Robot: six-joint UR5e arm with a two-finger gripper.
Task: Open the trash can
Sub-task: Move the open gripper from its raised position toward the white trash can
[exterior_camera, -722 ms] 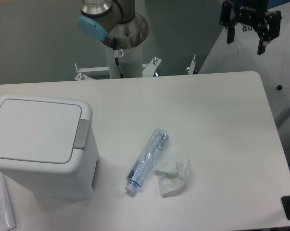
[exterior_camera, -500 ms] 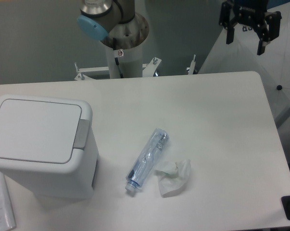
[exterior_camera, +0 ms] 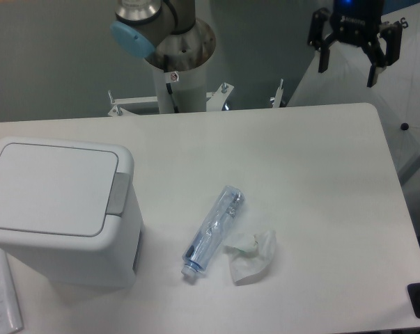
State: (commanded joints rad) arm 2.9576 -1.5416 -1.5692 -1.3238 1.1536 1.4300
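One trash can (exterior_camera: 60, 209) sits at nine o'clock on the one table (exterior_camera: 314, 174). One clear bottle (exterior_camera: 212, 230) and one crumpled tissue (exterior_camera: 251, 256) lie near six o'clock. One gripper (exterior_camera: 347, 67) hangs at one o'clock.

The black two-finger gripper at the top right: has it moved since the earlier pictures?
Yes. The black two-finger gripper has shifted a little to the left and toward the near side, judged against the rounded far right corner of the white table. Its fingers are apart, holding nothing.
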